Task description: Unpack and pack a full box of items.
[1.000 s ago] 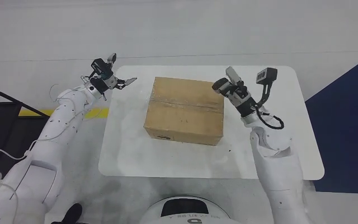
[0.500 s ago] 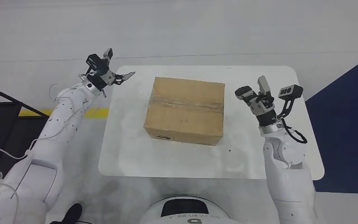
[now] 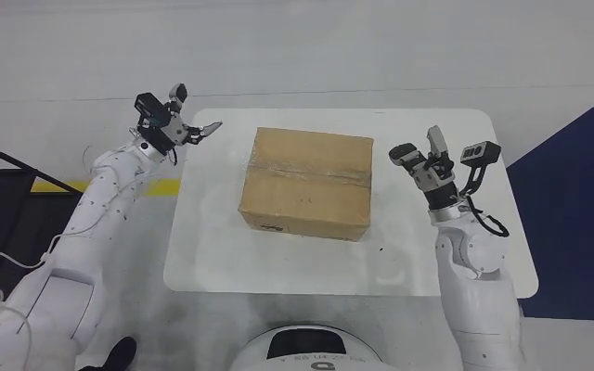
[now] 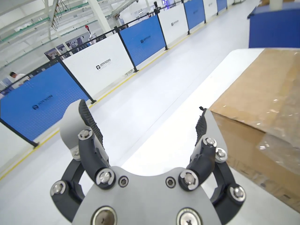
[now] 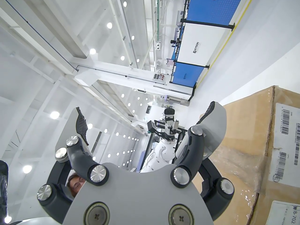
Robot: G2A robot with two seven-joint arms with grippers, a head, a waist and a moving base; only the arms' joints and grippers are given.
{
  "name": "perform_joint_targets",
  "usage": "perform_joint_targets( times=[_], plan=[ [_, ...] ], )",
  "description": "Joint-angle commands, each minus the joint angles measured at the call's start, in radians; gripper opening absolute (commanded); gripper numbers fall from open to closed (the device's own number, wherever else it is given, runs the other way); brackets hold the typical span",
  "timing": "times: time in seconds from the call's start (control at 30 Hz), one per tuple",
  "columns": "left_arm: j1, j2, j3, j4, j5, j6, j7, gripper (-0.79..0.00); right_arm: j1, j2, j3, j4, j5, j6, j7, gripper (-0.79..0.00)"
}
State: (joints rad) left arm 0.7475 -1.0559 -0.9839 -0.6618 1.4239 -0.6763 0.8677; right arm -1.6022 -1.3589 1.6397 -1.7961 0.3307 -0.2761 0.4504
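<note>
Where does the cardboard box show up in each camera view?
Top view: cardboard box near the table's middle.
Left wrist view: close beside the open left pincer.
Right wrist view: close beside the open right pincer.
Shared landmark: clear tape on the box.

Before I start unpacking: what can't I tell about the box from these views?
- Contents of the box: hidden in every view by its closed, taped top.
- Box's far end, left wrist view: cut off by the picture's edge.
- Label, right wrist view: partly cut off by the edge.
</note>
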Motion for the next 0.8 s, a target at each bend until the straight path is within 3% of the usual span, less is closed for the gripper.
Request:
perform_joint_targets(
  times=[0.0,0.03,0.2,0.33,0.4,0.5,0.6,0.77],
  plan=[
    [-0.014,0.002,-0.011,0.058,-0.082,-0.247,-0.023,0.000,-0.009,-0.002,0.000,0.012,-0.014,-0.029,-0.063,0.000],
    [-0.020,-0.001,-0.017,0.092,-0.144,-0.335,-0.058,0.000,-0.017,-0.004,-0.004,0.016,-0.005,-0.045,-0.078,0.000],
    [-0.007,-0.037,0.066,0.141,-0.451,-0.336,-0.231,0.000,-0.053,-0.004,0.020,0.028,-0.009,-0.096,-0.134,0.000],
    [-0.004,-0.061,0.124,0.140,-0.771,-0.336,-0.475,0.000,-0.073,-0.002,0.040,0.015,-0.008,-0.109,-0.143,0.000],
    [-0.003,-0.060,0.121,0.141,-0.728,-0.336,-0.447,0.000,-0.074,-0.002,0.041,0.015,-0.008,-0.109,-0.144,-0.001],
    [-0.004,-0.062,0.125,0.140,-0.857,-0.336,-0.534,0.000,-0.073,-0.002,0.040,0.015,-0.008,-0.109,-0.144,-0.001],
    [-0.004,-0.061,0.124,0.140,-0.796,-0.336,-0.478,0.000,-0.073,-0.002,0.040,0.015,-0.008,-0.109,-0.143,-0.001],
    [-0.004,-0.061,0.124,0.140,-0.770,-0.336,-0.475,0.000,-0.073,-0.002,0.040,0.015,-0.008,-0.109,-0.143,-0.001]
  ],
)
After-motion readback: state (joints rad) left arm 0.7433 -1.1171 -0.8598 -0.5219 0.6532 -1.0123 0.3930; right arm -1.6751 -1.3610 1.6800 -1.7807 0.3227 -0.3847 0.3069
